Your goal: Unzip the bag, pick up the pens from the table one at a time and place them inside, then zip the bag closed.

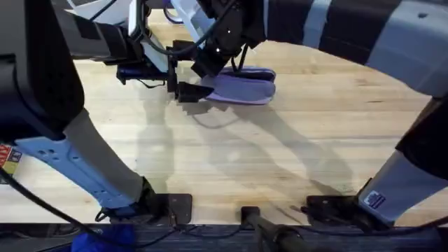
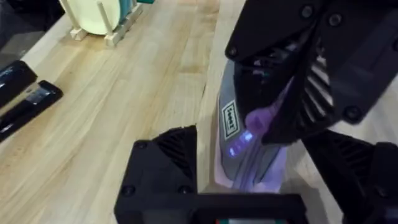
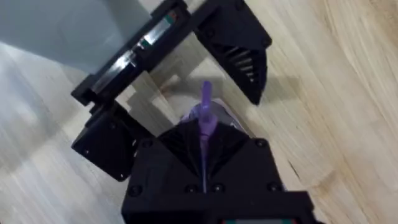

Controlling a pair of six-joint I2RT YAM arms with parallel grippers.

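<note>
The table [image 1: 294,161] was mostly bare plank, and the bag [image 1: 245,87] stood on its edge near its far side with both arms crowded over it. Your left gripper [image 2: 249,186] had its fingers spread wide around the bag's near end, not really clamping. Your right gripper [image 3: 204,146] was pinched tight on the purple zipper pull [image 3: 206,99]. I'd say brace that end firmly first, then drag the pull straight along the zipper, slowly.

Bright, even overhead light casts soft arm shadows across the table [image 1: 294,154]; near arms blur darkly.
</note>
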